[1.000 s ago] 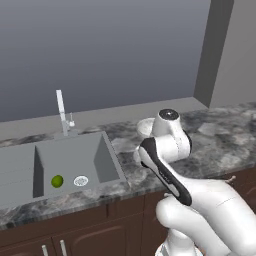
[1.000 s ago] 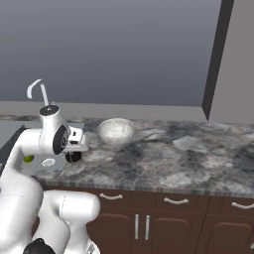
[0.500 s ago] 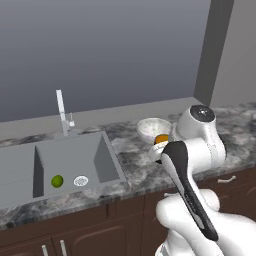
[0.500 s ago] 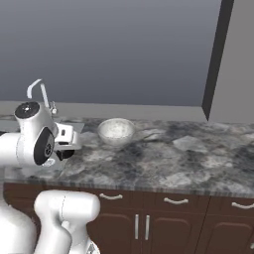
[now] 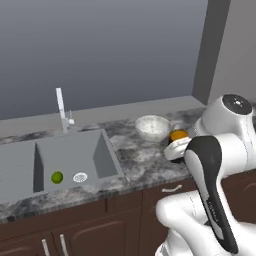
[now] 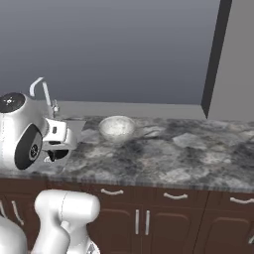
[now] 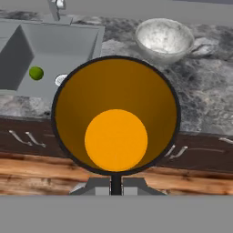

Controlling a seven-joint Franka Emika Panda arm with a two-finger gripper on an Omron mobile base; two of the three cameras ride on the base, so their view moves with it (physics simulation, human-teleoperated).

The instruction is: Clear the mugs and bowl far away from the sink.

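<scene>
Orange-yellow mug [image 7: 116,116] sits pinched in the claw [image 7: 116,185], mouth facing the hand camera, lifted off the bench [image 6: 198,158]. The bowl [image 5: 152,127] stands just left of it and right of the sink [image 5: 60,160]. Since a second ago the arm has swung right, away from the sink, uncovering the bowl.

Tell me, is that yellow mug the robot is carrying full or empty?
Empty: the hand view looks straight into the mug, showing its bare orange bottom and nothing inside.
</scene>
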